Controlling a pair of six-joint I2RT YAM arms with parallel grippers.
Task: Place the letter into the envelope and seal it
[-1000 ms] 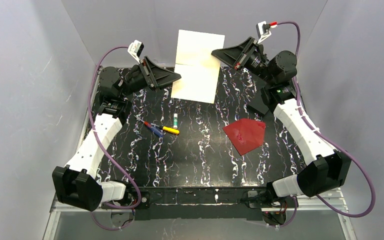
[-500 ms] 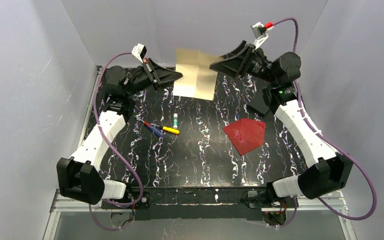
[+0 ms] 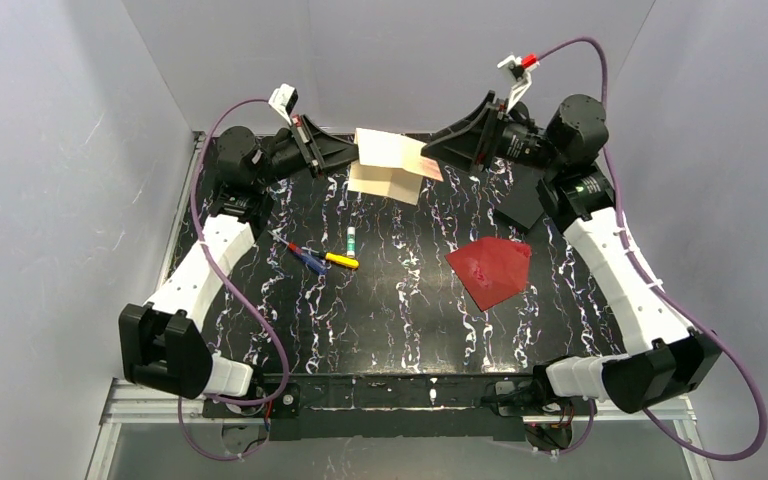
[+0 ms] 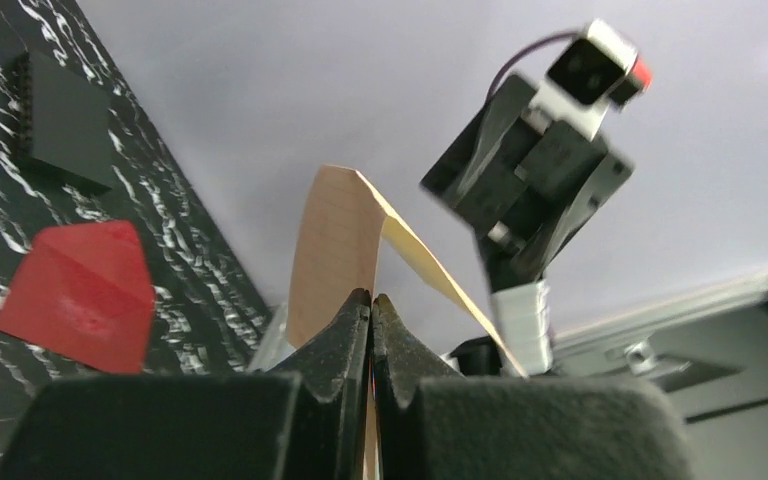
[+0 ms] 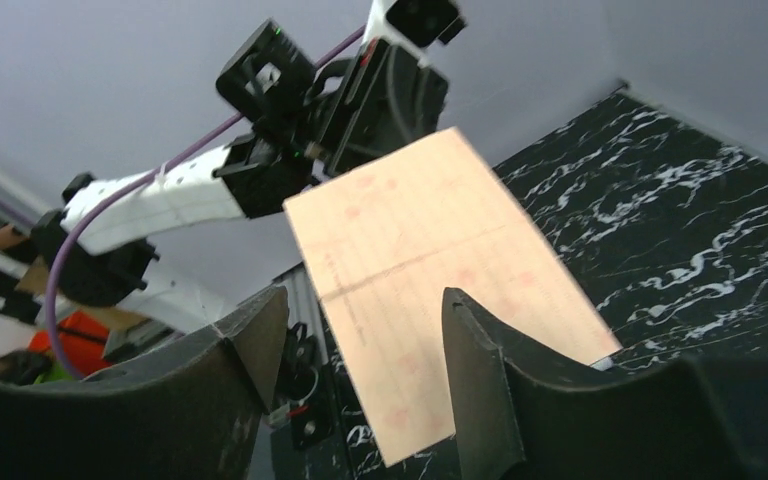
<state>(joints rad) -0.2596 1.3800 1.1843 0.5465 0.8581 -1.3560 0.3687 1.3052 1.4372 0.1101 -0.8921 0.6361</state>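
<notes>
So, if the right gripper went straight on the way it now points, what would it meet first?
The letter: it sits just ahead of the open right gripper, pinched at its other side by the left gripper. That gripper lies beyond the sheet, though depth is unclear.

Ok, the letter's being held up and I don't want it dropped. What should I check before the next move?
1. Left hand shut on the letter: ok.
2. Right hand gripping the letter: not ok, the hand stands open.
3. Letter folded flat: not ok, it arches over.
4. Envelope lying free on the table: ok.
5. Envelope flap open: cannot tell.
</notes>
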